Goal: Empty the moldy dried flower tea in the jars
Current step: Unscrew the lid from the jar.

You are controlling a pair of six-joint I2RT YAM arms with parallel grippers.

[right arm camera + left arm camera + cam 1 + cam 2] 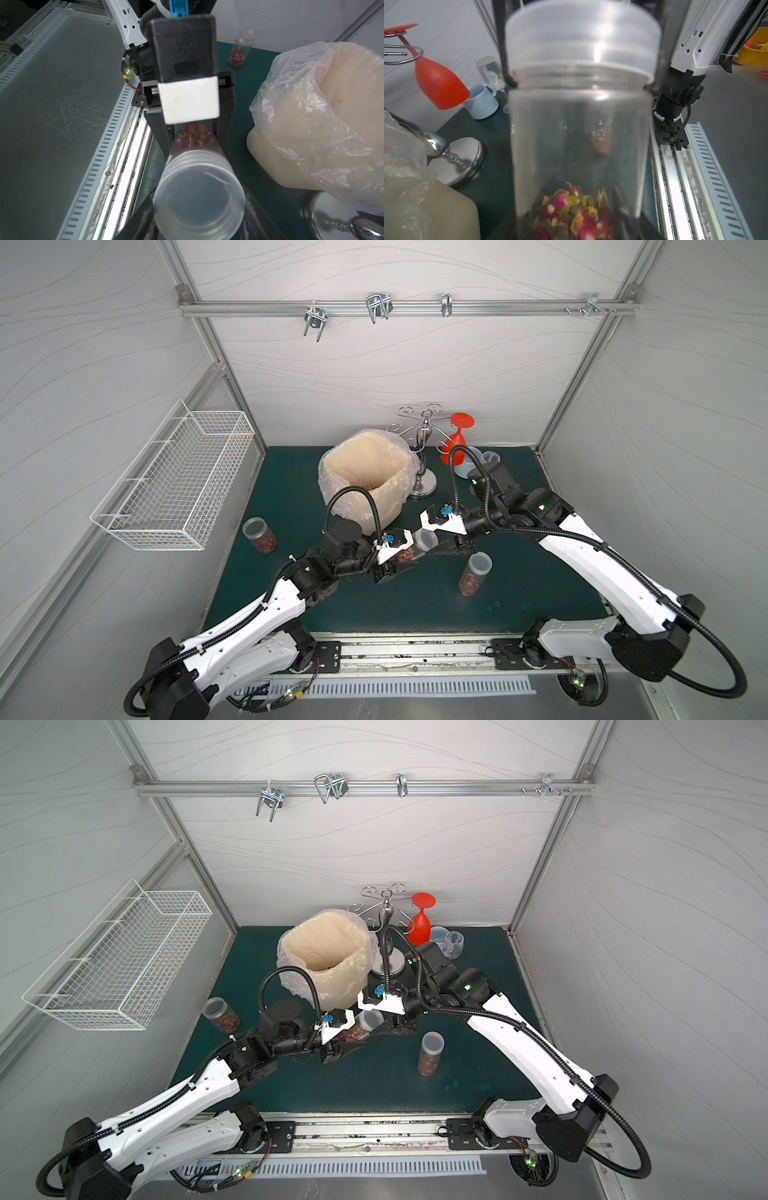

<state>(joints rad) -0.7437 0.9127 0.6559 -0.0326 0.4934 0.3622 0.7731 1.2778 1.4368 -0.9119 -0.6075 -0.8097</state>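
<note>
- Flower tea (571, 212) is sitting in a crumbly pile of pink, red and yellow-brown buds at the bottom end of a clear plastic jar (415, 548). The jar is being held up in the air over the green table (415, 614).
- The jar is lying tipped on its side. Its long way is running from arm to arm, with the bottom toward the left arm and the lid (581, 41) toward the right arm.
- The lid is round, cloudy and ridged, and it is sitting on the jar's mouth.
- The left gripper (405, 562) is squeezing the smooth round body of the jar near the tea end.
- The right gripper (581, 86) is pointing straight at the lid, with one dark finger (503, 52) lying along each side. I cannot tell if it is squeezing.
- I am guessing the lid is coming off next, and the right arm is nearer for that.
- A cream bin (365, 477) with a crinkly clear bag is standing open just behind the jar.
- Two more jars of tea are standing well apart: one (259, 535) on the left side and one (473, 574) near the right arm.
</note>
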